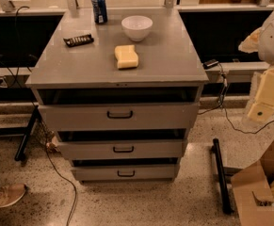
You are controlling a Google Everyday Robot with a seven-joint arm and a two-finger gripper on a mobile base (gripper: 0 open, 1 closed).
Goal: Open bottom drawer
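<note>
The gripper (263, 102) hangs at the right edge of view, well apart from the desk (174, 62) and above drawer level, and is open. By appearance the pull is not yet begun.

Floor, nearest:
- shoe (4, 195), lower left
- cardboard box (261, 185), lower right, flaps up
- black bar (221, 175), lying between box and desk
- cable (67, 187), trailing across the speckled floor (141, 204) left of the desk front

Task's thing: bottom drawer (124, 172), lowest of three grey fronts, just above the floor, with a small black loop handle (126, 173) at centre and a dark gap along its top edge.

Hazards, judged:
- The middle drawer (122, 149) has a like handle directly above, so a slightly high approach would hook the wrong one.
- The loop is small and low, so a shallow hold may slip off.
- A pull from the right, off the drawer's line, may bind it.
- Bar, box and cable lie near any approach and could snag or block the base.
- A hard jerk could rock the desk and tip the can.

Above: top drawer (119, 116).

Desk top, grey, front to back: yellow sponge (126, 56), chocolate bar (78, 40), white bowl (137, 27), blue can (99, 7) upright at the back edge.

Beyond: a pale ledge (33, 11) on metal posts, dark beneath.
</note>
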